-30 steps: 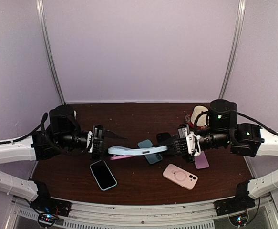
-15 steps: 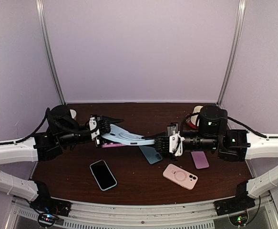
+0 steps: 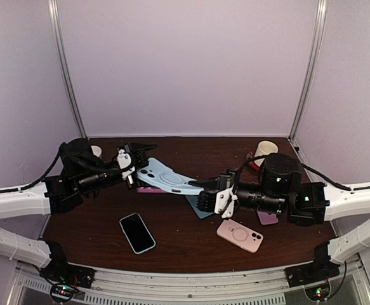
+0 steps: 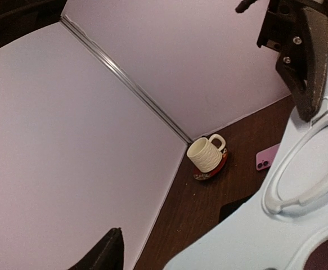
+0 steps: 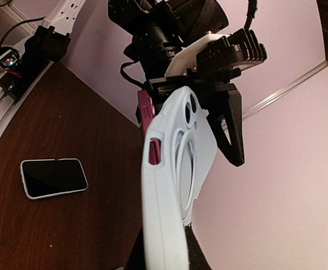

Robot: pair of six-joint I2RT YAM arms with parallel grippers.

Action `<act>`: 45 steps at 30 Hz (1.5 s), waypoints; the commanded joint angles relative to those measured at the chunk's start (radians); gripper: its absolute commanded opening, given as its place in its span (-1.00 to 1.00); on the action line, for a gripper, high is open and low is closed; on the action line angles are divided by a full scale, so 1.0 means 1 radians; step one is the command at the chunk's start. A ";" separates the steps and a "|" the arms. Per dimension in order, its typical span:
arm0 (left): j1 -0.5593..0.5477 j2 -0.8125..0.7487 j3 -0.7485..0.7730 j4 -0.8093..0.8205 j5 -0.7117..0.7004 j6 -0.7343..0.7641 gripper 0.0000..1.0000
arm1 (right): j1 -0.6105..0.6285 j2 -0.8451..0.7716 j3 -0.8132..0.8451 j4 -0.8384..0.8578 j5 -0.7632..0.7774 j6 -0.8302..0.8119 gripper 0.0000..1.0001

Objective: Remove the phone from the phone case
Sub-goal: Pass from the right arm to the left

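**Phone extraction: status and gripper condition**

Extraction is judged not yet complete. The light blue phone case [image 3: 172, 179] is held above the table [image 3: 185, 257] between both arms and still holds a pink phone, as the phone's edge is seen through its side cut-out. A phone [image 3: 137, 232] lies screen-up on the table near the left arm; its origin cannot be confirmed. The right gripper [image 3: 204, 196] is clamped tight on one end of the case. The left gripper [image 3: 141, 159] is spread apart, with only one finger [image 4: 309, 62] touching the other end. Taking the pink phone out of the case is judged outstanding.

pale blue case [image 3: 165, 178] smooth matt rubbery plastic, table [image 3: 191, 251] dark wood grain, phone [image 3: 137, 232] at seven o'clock glossy glass, cup [image 4: 205, 155] ribbed ceramic
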 commanded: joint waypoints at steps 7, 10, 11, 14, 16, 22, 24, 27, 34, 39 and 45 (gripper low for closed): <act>0.058 -0.021 0.027 0.128 -0.231 0.093 0.32 | -0.025 -0.102 -0.026 0.095 0.389 0.014 -1.00; 0.087 -0.036 0.027 0.105 -0.212 0.121 0.32 | -0.026 -0.148 -0.033 0.063 0.412 0.033 -1.00; 0.098 -0.042 0.024 0.099 -0.165 0.126 0.32 | -0.025 -0.171 -0.036 0.055 0.412 0.042 -1.00; 0.119 -0.079 0.001 0.072 0.004 0.158 0.28 | -0.026 -0.234 -0.042 0.029 0.375 0.073 -1.00; 0.124 -0.117 -0.008 0.025 0.164 0.181 0.23 | -0.026 -0.271 -0.049 0.011 0.350 0.086 -1.00; 0.124 -0.143 0.027 -0.038 0.552 0.071 0.14 | -0.023 -0.371 -0.058 -0.079 0.121 0.142 -1.00; 0.125 -0.130 0.051 -0.025 0.630 0.012 0.03 | -0.020 -0.385 -0.050 -0.107 0.040 0.148 -1.00; 0.124 -0.113 0.073 0.019 0.712 -0.085 -0.06 | -0.019 -0.391 -0.038 -0.128 -0.051 0.150 -1.00; 0.106 -0.081 0.082 0.068 0.824 -0.173 -0.12 | -0.006 -0.338 0.028 -0.122 -0.157 0.159 -1.00; 0.083 -0.081 0.087 0.035 0.856 -0.156 -0.21 | 0.002 -0.308 0.049 -0.111 -0.167 0.158 -1.00; 0.081 -0.091 0.099 -0.036 0.858 -0.099 -0.41 | 0.013 -0.292 0.068 -0.099 -0.153 0.152 -1.00</act>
